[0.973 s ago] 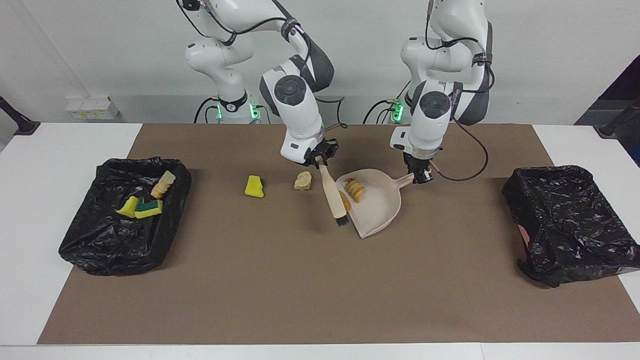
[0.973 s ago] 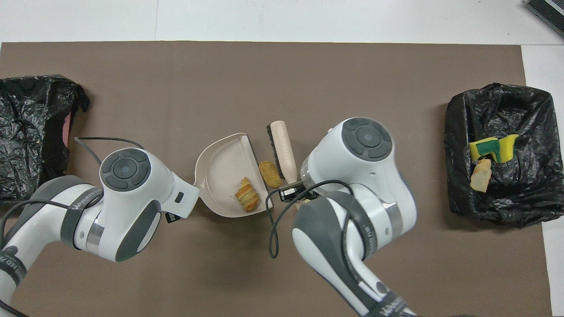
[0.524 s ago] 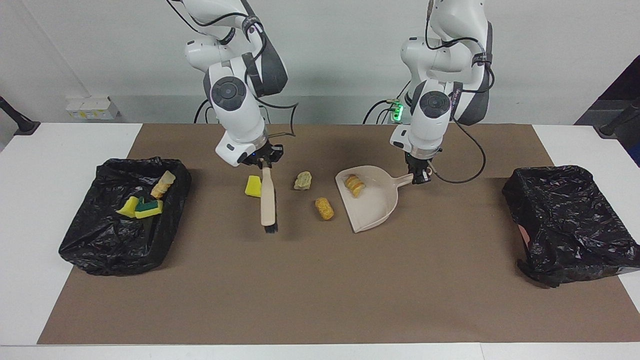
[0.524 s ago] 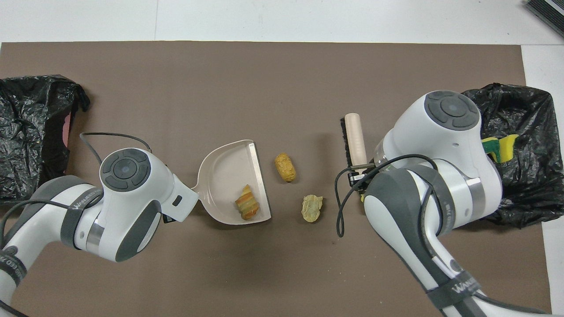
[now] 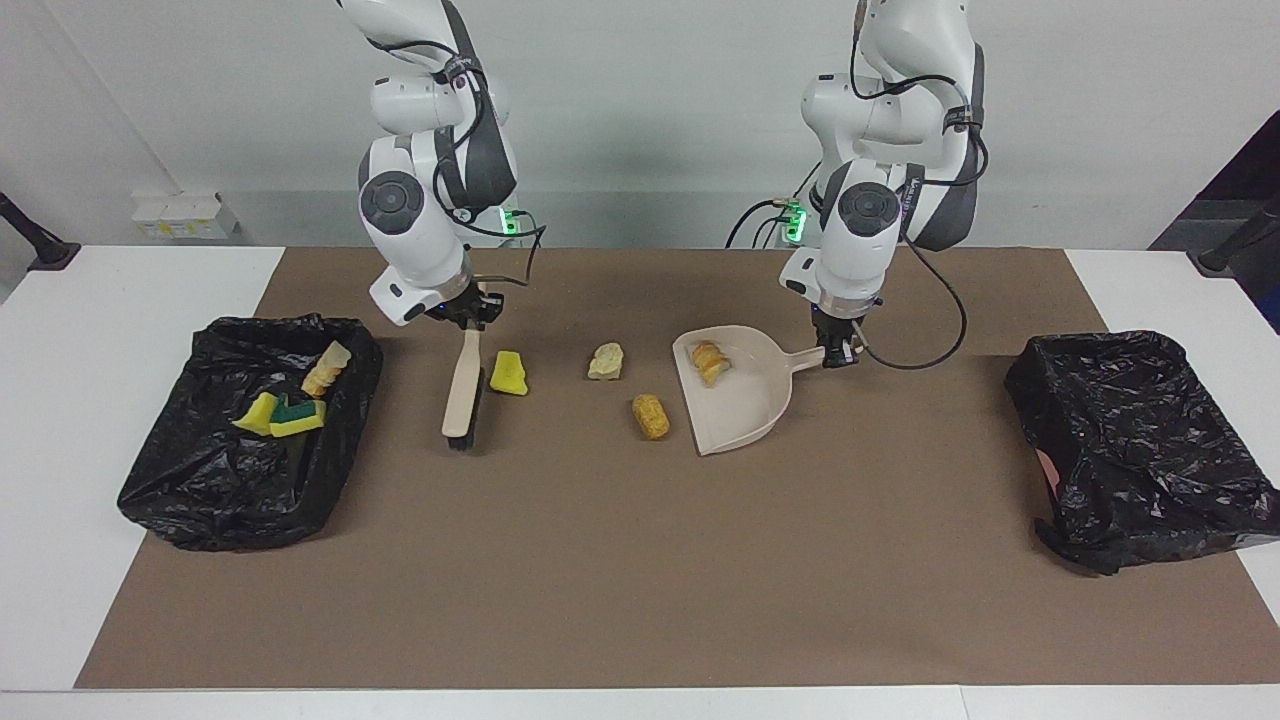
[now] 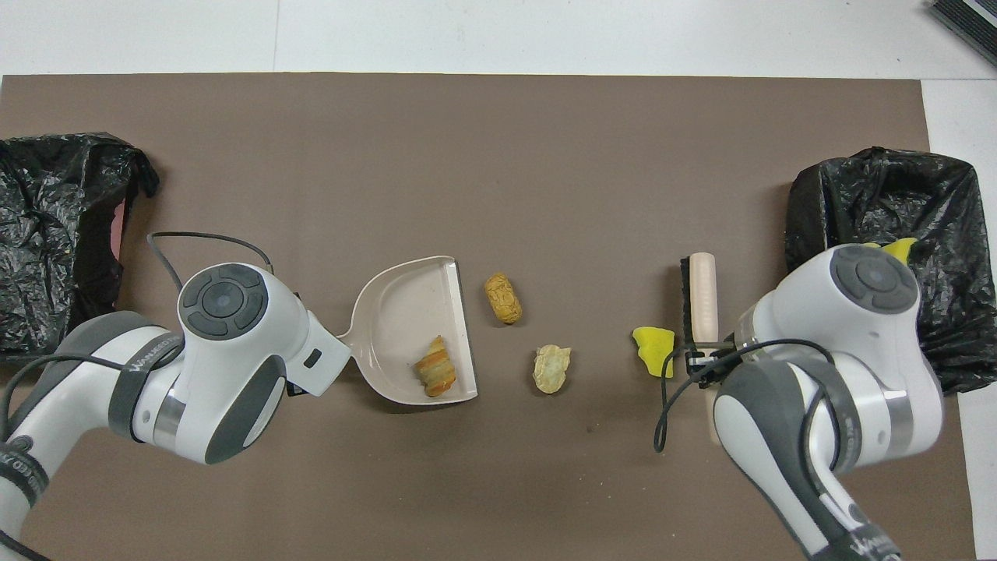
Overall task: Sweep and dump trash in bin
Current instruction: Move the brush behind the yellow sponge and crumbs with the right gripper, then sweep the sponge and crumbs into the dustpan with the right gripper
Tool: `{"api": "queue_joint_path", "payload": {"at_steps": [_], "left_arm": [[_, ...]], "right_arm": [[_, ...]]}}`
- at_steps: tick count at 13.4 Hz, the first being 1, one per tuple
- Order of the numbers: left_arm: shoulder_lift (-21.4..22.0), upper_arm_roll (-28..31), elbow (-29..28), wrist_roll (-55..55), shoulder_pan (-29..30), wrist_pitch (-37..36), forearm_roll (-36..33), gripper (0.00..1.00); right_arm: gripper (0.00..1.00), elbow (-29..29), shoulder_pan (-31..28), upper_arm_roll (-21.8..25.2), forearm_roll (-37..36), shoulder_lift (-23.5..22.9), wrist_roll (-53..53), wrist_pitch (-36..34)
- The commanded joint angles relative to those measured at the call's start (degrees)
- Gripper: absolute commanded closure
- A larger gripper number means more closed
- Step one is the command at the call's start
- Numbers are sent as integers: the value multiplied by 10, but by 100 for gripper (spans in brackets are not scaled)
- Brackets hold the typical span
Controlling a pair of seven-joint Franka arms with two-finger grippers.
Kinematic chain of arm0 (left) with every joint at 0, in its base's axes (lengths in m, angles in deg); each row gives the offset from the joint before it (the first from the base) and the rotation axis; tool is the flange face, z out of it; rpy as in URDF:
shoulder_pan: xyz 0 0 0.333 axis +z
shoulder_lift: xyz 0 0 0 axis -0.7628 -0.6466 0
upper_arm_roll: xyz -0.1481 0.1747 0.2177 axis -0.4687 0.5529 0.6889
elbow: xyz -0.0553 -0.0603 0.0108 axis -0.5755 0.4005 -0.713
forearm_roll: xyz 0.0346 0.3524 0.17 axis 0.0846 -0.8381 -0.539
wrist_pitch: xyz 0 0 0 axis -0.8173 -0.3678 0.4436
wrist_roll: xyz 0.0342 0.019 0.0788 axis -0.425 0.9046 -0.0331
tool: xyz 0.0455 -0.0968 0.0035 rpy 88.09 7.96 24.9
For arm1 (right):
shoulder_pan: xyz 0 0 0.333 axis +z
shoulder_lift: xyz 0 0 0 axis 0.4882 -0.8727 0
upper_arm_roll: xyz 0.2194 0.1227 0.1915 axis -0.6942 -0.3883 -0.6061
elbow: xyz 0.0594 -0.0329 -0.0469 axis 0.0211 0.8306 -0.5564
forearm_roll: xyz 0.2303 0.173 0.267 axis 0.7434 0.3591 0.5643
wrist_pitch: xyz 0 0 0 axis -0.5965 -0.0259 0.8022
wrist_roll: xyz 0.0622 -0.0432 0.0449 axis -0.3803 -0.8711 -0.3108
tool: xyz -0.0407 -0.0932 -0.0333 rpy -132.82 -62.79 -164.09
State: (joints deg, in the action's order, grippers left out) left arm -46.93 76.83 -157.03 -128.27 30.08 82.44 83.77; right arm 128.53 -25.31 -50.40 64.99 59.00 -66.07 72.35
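Observation:
My right gripper (image 5: 472,318) is shut on the handle of the beige, black-bristled brush (image 5: 461,388), which hangs low over the mat between a yellow sponge chunk (image 5: 508,372) and the bin (image 5: 200,480). My left gripper (image 5: 836,355) is shut on the handle of the beige dustpan (image 5: 745,410), whose mouth faces the right arm's end. One bread-like scrap (image 5: 710,362) lies in the pan. An orange scrap (image 5: 650,416) lies just off the pan's mouth, and a pale scrap (image 5: 605,361) lies nearer the robots. In the overhead view the brush (image 6: 699,296) has its bristles toward the sponge chunk (image 6: 654,349).
The bin (image 6: 880,195), lined with black plastic at the right arm's end, holds yellow and green sponge pieces (image 5: 285,414) and a bread scrap (image 5: 327,368). A second black-lined bin (image 5: 1140,450) sits at the left arm's end. A brown mat (image 5: 640,570) covers the table.
My right arm carried the brush from the dustpan's mouth toward its own end, past the yellow sponge chunk. The orange scrap stayed on the mat outside the pan. The dustpan turned slightly.

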Motion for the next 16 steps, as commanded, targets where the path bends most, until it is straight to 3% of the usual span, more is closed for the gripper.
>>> {"api": "queue_joint_path", "payload": {"at_steps": [1,6,11,16], "left_arm": [[16,6,-18,23,-9,6,-7,100],[16,6,-19,26,-9,7,-6,100],[16,6,-19,37,-9,7,-6,100],[16,6,-19,37,-9,7,-6,100]], "right_arm": [[100,119,-3,-11,-5,81,20,70],[100,125,84,-13,31,45,146,111],[100,66,151,-15,95,2,211,114],[100,-44,198,-25,127,-108,355,124]]}}
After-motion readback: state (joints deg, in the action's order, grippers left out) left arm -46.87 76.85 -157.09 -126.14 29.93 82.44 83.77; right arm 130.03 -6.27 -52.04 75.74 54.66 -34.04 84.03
